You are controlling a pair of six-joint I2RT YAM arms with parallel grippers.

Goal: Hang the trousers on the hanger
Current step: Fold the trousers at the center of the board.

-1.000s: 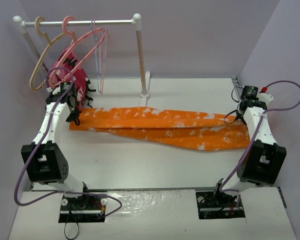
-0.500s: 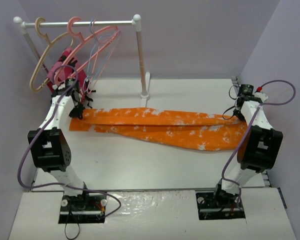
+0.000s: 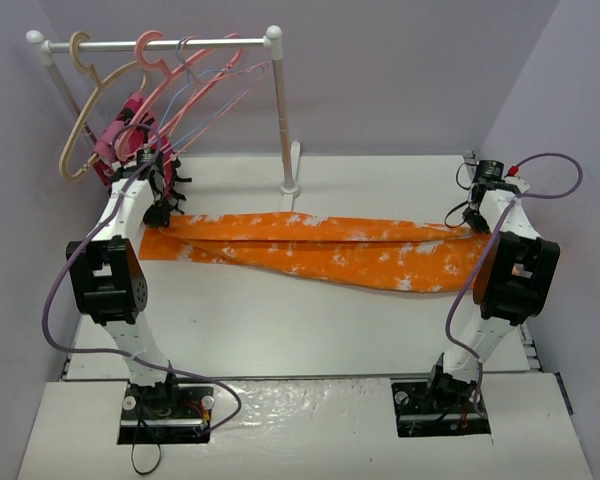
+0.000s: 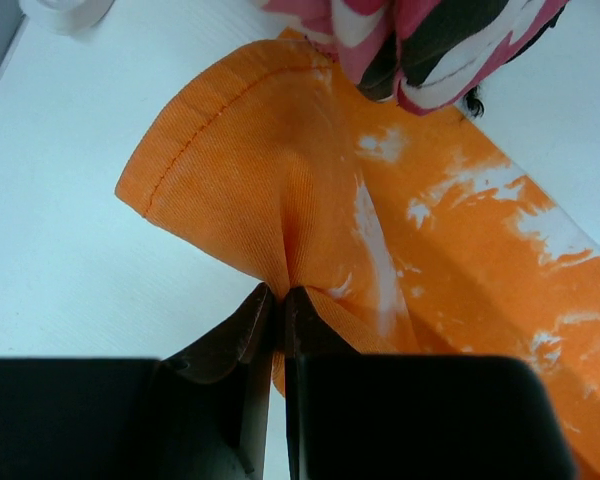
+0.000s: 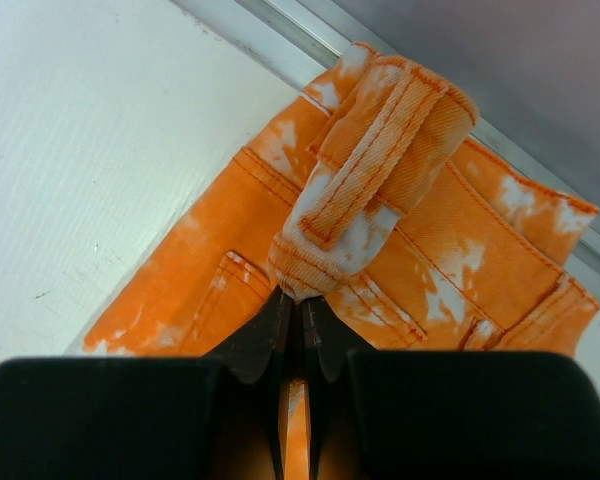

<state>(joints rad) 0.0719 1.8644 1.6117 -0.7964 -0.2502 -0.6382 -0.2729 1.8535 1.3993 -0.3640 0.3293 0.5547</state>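
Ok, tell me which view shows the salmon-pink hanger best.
Top external view: only there does the salmon-pink hanger show, hooked on the white rail. The left wrist view shows just the trousers and the edge of a patterned garment; the right wrist view, just the trousers' waistband.

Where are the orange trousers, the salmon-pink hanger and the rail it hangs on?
trousers (image 3: 320, 245): overhead view, middle of the legs.
hanger (image 3: 140, 43): overhead view, its rounded hook.
rail (image 3: 110, 45): overhead view, bare stretch between two hooks.

Pale lilac walls (image 3: 400, 70) enclose a white tabletop (image 3: 280, 320) bearing a white clothes rail (image 3: 281, 110) at the back left.
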